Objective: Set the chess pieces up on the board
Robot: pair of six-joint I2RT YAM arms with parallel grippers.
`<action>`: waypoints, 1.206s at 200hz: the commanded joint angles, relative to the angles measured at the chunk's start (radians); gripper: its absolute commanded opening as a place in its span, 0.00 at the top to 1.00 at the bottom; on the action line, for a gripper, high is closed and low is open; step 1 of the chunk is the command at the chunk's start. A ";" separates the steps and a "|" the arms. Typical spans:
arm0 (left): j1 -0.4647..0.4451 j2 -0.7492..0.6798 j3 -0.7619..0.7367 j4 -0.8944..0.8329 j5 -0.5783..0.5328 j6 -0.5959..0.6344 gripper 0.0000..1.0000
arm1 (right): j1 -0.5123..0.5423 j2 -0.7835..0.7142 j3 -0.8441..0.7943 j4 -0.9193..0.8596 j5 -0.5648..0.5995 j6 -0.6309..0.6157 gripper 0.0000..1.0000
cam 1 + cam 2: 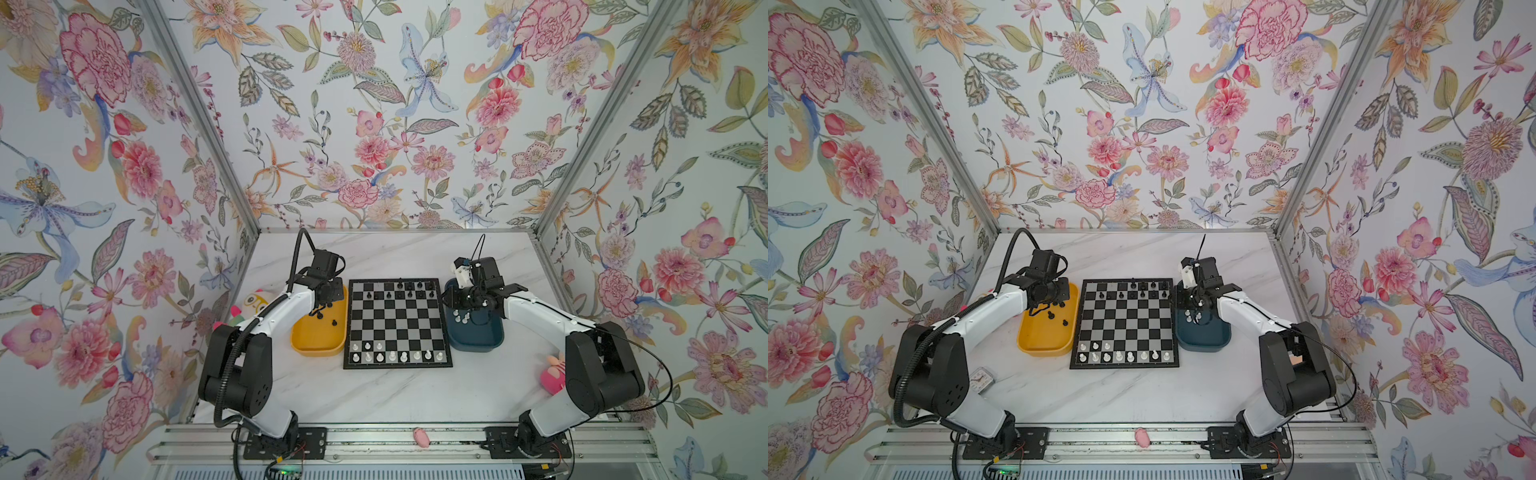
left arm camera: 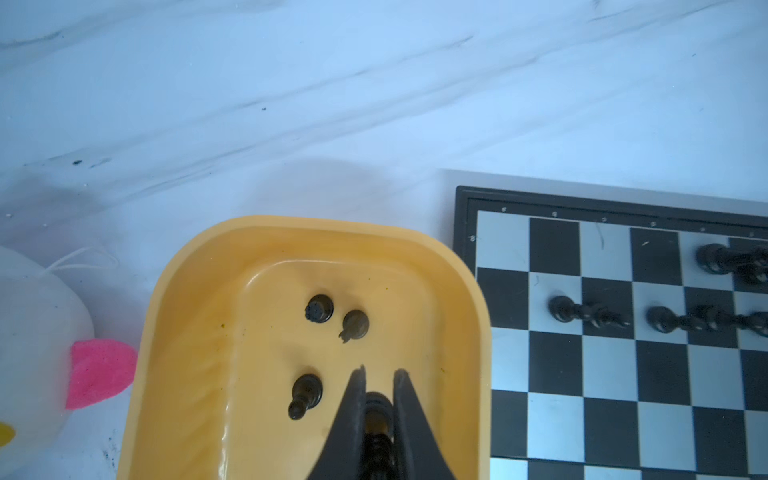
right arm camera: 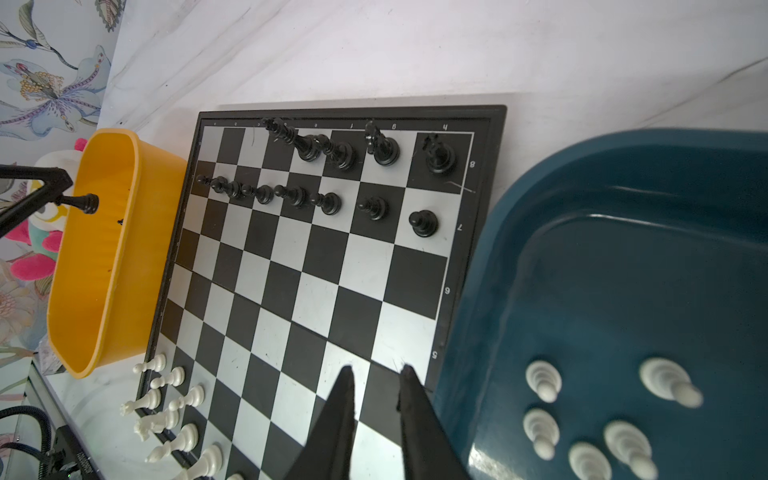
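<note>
Aluminium rail (image 1: pixel 374 446) and both arm bases (image 1: pixel 286 441) front a marble-look surface (image 1: pixel 395 399) boxed in by floral walls (image 1: pixel 374 124).
Bare surface lies open before and behind the board (image 1: pixel 397 328), which sits between the left fingers (image 2: pixel 358 399) and the right fingers (image 3: pixel 343 399), black men (image 1: pixel 409 286) on the rows nearest them, white men (image 1: pixel 392 356) on the rows farthest off. Over the yellow tray (image 1: pixel 318 351) the left fingers pinch a black piece (image 2: pixel 376 409); the right fingers hang slightly parted and empty at the board's edge, just beside the dark blue tray (image 1: pixel 477 344) holding loose white pieces (image 3: pixel 542 380).

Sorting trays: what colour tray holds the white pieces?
The plastic tray is dark blue; right wrist view.
</note>
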 commanded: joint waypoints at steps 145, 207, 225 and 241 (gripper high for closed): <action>-0.191 0.303 0.431 0.023 0.104 0.078 0.90 | -0.025 -0.060 -0.027 -0.023 0.021 0.000 0.78; -0.226 0.435 0.517 0.020 0.135 0.094 0.90 | -0.042 -0.082 -0.049 -0.025 0.025 0.001 0.78; -0.229 0.452 0.515 0.036 0.147 0.093 0.90 | -0.044 -0.083 -0.053 -0.024 0.026 0.001 0.78; -0.232 0.466 0.516 0.046 0.151 0.091 0.90 | -0.045 -0.083 -0.057 -0.024 0.024 0.000 0.78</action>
